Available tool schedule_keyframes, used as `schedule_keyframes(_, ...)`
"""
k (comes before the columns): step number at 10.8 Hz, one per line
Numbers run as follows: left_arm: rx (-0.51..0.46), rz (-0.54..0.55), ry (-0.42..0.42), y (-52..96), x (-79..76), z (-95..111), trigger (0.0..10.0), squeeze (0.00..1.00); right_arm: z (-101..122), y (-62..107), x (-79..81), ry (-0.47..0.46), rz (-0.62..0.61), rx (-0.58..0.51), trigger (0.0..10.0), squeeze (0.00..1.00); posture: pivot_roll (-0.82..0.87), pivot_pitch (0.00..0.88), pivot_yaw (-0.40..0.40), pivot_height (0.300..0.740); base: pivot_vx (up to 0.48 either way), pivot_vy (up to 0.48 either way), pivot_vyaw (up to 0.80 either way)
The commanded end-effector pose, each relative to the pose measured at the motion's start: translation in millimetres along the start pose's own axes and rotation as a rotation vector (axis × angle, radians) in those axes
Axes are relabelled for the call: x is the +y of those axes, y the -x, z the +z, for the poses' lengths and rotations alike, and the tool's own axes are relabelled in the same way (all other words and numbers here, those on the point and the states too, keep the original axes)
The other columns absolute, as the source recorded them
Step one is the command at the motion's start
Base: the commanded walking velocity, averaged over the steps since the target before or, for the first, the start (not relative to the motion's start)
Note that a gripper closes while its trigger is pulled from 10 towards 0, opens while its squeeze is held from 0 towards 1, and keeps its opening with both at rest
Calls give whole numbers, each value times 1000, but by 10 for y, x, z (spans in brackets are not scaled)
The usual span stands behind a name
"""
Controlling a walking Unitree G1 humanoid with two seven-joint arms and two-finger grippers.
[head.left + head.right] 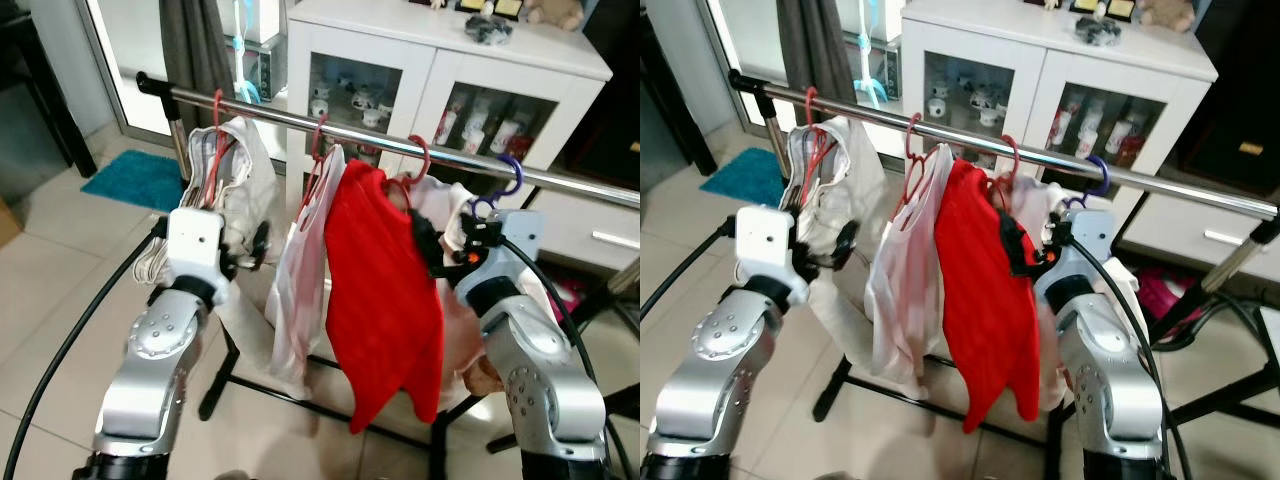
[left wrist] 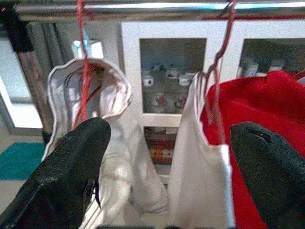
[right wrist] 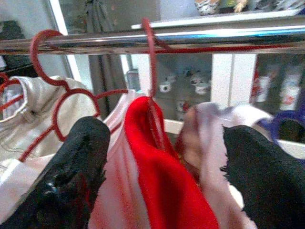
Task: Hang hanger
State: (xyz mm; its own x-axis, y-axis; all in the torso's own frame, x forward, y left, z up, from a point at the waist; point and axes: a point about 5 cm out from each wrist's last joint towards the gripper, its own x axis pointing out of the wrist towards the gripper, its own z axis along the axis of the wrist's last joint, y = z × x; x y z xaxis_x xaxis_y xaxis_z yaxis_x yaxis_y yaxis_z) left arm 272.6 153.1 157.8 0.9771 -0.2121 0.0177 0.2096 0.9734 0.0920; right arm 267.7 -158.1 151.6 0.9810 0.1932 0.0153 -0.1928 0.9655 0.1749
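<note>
Nearest the camera, both silver arms reach up toward the garments. Left gripper (image 2: 167, 157), fingers spread apart, faces a white garment (image 1: 300, 270); right gripper (image 3: 162, 157), fingers likewise apart and holding nothing, flanks the red garment (image 1: 385, 290). Its red hanger (image 3: 151, 57) hooks over the chrome rail (image 1: 400, 140). Behind stands a white cabinet (image 1: 440, 50).

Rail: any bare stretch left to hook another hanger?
Bare rail lies right of the purple hanger, toward the far end. A short gap sits between the left white garment and white top. From there to the red shirt it's crowded.
</note>
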Motion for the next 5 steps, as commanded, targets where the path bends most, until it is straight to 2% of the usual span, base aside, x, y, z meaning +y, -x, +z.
schedule_keyframes(1,31,-8,-22,-25,-39,12,10000,1000,-17,39,-15,14,-13,21,10000,1000,-16,0,2,740,0,0,0)
schedule_keyframes(2,124,-56,4,-66,-74,-61,10000,1000,-16,76,-1,40,-10,39,10000,1000,-30,0,26,740,0,0,0)
schedule_keyframes(5,69,-86,0,-102,-116,23,10000,1000,98,71,29,44,10,1,10000,1000,-38,0,29,740,0,0,0)
